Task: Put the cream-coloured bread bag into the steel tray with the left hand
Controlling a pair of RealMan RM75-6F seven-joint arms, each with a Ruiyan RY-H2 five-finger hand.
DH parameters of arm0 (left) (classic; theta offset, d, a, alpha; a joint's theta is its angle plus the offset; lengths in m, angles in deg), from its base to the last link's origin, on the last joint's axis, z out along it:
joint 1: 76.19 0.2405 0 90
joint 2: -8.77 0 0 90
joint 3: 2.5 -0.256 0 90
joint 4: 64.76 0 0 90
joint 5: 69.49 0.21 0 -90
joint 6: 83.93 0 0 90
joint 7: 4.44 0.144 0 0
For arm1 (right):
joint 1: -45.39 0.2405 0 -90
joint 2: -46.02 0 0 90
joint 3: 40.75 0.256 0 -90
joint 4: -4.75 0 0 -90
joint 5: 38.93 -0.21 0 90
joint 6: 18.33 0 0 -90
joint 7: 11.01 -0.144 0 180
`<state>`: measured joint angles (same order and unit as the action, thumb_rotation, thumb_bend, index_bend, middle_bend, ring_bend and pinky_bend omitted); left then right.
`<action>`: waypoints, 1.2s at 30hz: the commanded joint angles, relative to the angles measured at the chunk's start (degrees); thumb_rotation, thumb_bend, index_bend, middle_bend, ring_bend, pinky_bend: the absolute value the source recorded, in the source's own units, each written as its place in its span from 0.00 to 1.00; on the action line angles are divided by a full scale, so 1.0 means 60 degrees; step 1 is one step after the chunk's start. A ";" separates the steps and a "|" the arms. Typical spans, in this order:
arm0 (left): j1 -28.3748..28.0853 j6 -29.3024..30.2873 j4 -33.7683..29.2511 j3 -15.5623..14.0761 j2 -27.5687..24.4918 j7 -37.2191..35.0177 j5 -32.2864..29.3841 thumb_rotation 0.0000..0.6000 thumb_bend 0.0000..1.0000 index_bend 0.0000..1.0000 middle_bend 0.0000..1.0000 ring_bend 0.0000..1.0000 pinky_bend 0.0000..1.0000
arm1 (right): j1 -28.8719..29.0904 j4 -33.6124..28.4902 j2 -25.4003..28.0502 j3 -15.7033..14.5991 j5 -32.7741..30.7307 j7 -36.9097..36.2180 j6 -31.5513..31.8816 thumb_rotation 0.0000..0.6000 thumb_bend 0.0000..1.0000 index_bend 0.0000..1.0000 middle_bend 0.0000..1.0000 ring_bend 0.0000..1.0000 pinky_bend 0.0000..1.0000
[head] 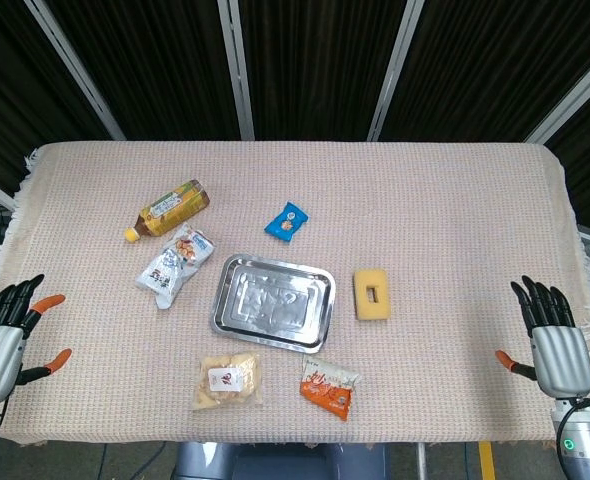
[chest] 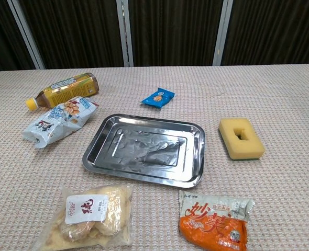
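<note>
Cream-coloured and see-through in places, the bread bag [head: 228,381] lies flat on the woven cloth [head: 445,220], near the front edge of the table. Pale, lumpy pieces of bread show through the plastic, and a white label with a red mark sits on its upper face. In the chest view the bag's seam edges look crinkled and its lower left corner runs out of the picture. It rests just in front of the steel tray [head: 227,270], apart from it, toward the tray's left corner.

Nothing lies inside the tray; its shiny floor is dented and gives back dull reflections. An orange snack packet [head: 328,388] lies to the right of the bread bag, and a yellow sponge [head: 372,294] with a slot in its middle sits just right of the tray. Behind the tray lie a small blue packet [head: 287,221], a white snack bag [head: 173,263] and a bottle [head: 167,209] on its side.

At the table's left edge, the left hand [head: 0,344] has its fingers spread and holds nothing, well apart from the bread bag. By the right edge, the right hand [head: 556,346] is likewise spread and empty.
</note>
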<state>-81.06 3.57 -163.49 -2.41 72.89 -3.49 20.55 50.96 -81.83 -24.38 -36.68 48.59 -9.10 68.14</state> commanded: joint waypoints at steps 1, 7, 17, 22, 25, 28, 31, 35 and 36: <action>0.0032 0.0049 -0.0003 -0.0032 -0.0020 -0.0023 0.0075 1.00 0.19 0.23 0.00 0.00 0.00 | 0.0002 -0.0003 -0.0001 -0.0001 0.0018 0.0001 0.0011 1.00 0.00 0.01 0.00 0.00 0.00; -0.0076 -0.0138 0.0015 -0.0142 0.0011 0.0051 0.0338 1.00 0.19 0.23 0.00 0.00 0.00 | -0.0005 -0.0007 -0.0010 -0.0014 0.0046 -0.0003 0.0025 1.00 0.00 0.01 0.00 0.00 0.00; -0.1274 -0.1804 -0.0018 -0.0655 0.0160 0.0498 0.1971 1.00 0.04 0.21 0.00 0.00 0.00 | -0.0052 -0.0025 0.0021 -0.0023 0.0086 -0.0010 0.0114 1.00 0.00 0.01 0.00 0.00 0.00; -0.2093 -0.2931 -0.0093 -0.0832 0.0350 0.0719 0.2672 1.00 0.00 0.18 0.00 0.00 0.00 | -0.0105 -0.0061 0.0038 -0.0037 0.0098 0.0008 0.0187 1.00 0.00 0.01 0.00 0.00 0.00; -0.2494 -0.3545 -0.0166 -0.0874 0.0550 0.0822 0.2840 1.00 0.00 0.15 0.00 0.00 0.00 | -0.0135 -0.0063 0.0039 -0.0047 0.0090 0.0017 0.0214 1.00 0.00 0.01 0.00 0.00 0.00; -0.2899 -0.4230 -0.0258 -0.0864 0.0816 0.0934 0.2817 1.00 0.00 0.13 0.00 0.00 0.00 | -0.0156 -0.0099 0.0055 -0.0044 0.0116 0.0052 0.0268 1.00 0.00 0.01 0.00 0.00 0.00; -0.3216 -0.4820 -0.0263 -0.0775 0.1169 0.1195 0.2678 1.00 0.00 0.12 0.00 0.00 0.00 | -0.0165 -0.0142 0.0074 -0.0039 0.0134 0.0098 0.0296 1.00 0.00 0.01 0.00 0.00 0.00; -0.3473 -0.5467 -0.0161 -0.0606 0.1805 0.1813 0.2312 1.00 0.00 0.13 0.00 0.00 0.00 | -0.0185 -0.0163 0.0083 -0.0036 0.0104 0.0116 0.0300 1.00 0.00 0.01 0.00 0.00 0.00; -0.3513 -0.5598 -0.0131 -0.0582 0.1952 0.1938 0.2206 1.00 0.00 0.13 0.00 0.00 0.00 | -0.0194 -0.0167 0.0085 -0.0040 0.0100 0.0120 0.0303 1.00 0.00 0.01 0.00 0.00 0.00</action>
<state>-101.05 -28.05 -164.65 -6.54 82.57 6.21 35.31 49.81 -82.82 -23.87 -36.91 49.19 -8.39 69.95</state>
